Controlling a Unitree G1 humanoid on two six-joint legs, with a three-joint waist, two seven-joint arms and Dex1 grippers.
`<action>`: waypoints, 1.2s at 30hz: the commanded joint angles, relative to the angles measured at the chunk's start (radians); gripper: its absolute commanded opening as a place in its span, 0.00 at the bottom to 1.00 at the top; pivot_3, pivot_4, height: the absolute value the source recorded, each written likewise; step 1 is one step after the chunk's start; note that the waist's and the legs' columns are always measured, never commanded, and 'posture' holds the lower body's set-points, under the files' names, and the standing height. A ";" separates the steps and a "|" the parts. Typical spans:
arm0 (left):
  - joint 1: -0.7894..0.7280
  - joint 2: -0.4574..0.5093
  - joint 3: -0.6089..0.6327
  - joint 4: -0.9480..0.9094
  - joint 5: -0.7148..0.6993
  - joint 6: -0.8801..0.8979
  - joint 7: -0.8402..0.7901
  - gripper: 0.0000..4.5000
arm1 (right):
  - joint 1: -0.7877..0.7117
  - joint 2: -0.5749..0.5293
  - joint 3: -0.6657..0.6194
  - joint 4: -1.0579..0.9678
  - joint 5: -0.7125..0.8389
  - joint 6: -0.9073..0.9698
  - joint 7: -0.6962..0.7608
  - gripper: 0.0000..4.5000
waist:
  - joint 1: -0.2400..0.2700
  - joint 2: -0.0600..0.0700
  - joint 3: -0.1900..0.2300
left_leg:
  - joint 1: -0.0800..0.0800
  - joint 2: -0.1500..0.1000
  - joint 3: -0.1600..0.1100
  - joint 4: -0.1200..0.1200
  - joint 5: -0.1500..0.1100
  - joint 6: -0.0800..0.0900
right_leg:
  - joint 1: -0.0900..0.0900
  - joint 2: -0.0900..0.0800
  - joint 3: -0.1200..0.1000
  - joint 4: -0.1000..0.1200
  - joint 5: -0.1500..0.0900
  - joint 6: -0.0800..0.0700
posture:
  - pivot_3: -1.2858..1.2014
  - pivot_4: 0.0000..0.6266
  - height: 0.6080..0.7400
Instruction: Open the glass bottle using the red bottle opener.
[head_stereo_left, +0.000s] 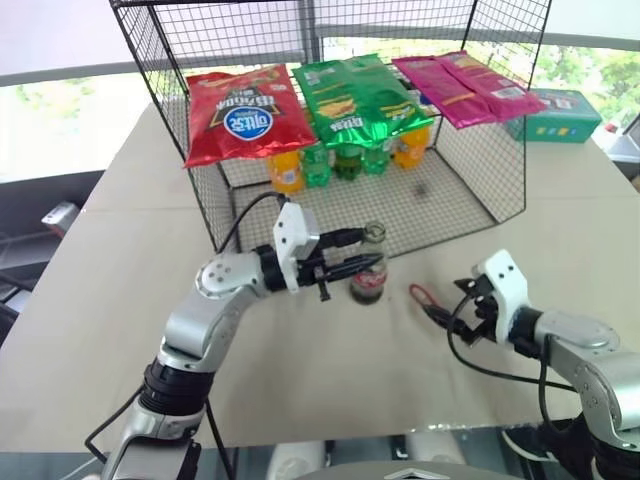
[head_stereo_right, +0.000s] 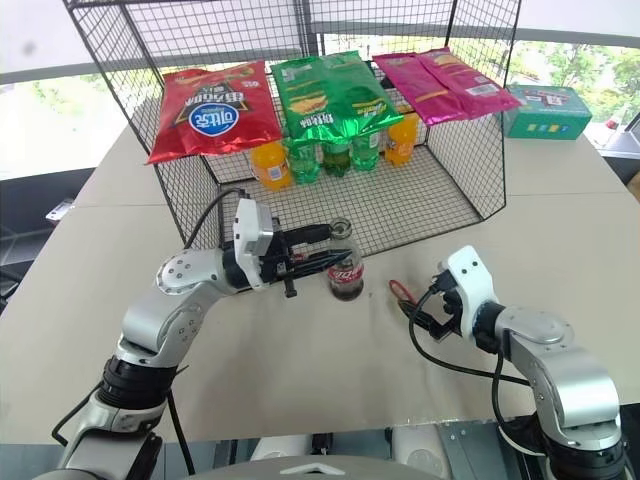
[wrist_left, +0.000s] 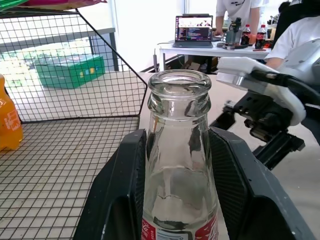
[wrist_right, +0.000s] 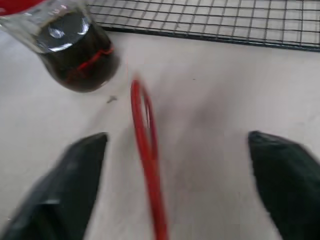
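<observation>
The beige tabletop (head_stereo_left: 120, 300) fills most of the head views; a black wire cage (head_stereo_left: 470, 190) stands across the upper half, with 3 chip bags on top, red (head_stereo_left: 240, 115), green (head_stereo_left: 355, 98) and pink (head_stereo_left: 465, 85), and orange and green soda bottles (head_stereo_left: 345, 160) inside; a green box (head_stereo_left: 555, 115) sits at upper right. Just below the cage's front edge, at centre, the glass bottle (head_stereo_left: 369, 275) stands upright with its mouth uncapped; the left tool (head_stereo_left: 362, 252) reaches in from the left and pinches it at the neck, a finger on each side. The right tool (head_stereo_left: 447, 312), at lower right, has its fingers spread wide; the red bottle opener (head_stereo_left: 421, 295) lies flat on the tabletop between bottle and right tool, gripped by neither.
</observation>
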 joint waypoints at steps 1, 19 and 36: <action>0.022 0.008 -0.013 0.030 0.030 0.015 0.013 0.33 | -0.016 -0.029 0.004 -0.007 -0.030 -0.139 -0.034 0.98 | 0.000 0.000 0.000 | 0.000 0.000 0.000 0.000 0.000 0.000 | 0.000 0.000 0.000 0.000 0.000 0.000 | 0.52 0.24 1.00; 0.042 0.014 0.061 -0.069 -0.060 0.080 0.049 0.99 | -0.057 -0.015 0.076 0.049 0.002 -0.404 -0.068 1.00 | 0.001 -0.002 0.005 | -0.012 0.000 -0.003 0.002 0.001 -0.001 | -0.010 0.001 -0.002 0.000 0.002 0.004 | 0.52 0.24 1.00; 0.297 -0.017 0.276 -0.400 -0.354 0.182 0.267 0.99 | -0.078 -0.051 0.068 0.154 -0.008 -0.506 -0.058 1.00 | 0.001 -0.002 0.005 | -0.015 0.000 -0.002 0.002 0.001 -0.001 | -0.013 0.001 -0.002 0.001 0.002 0.004 | 0.52 0.24 1.00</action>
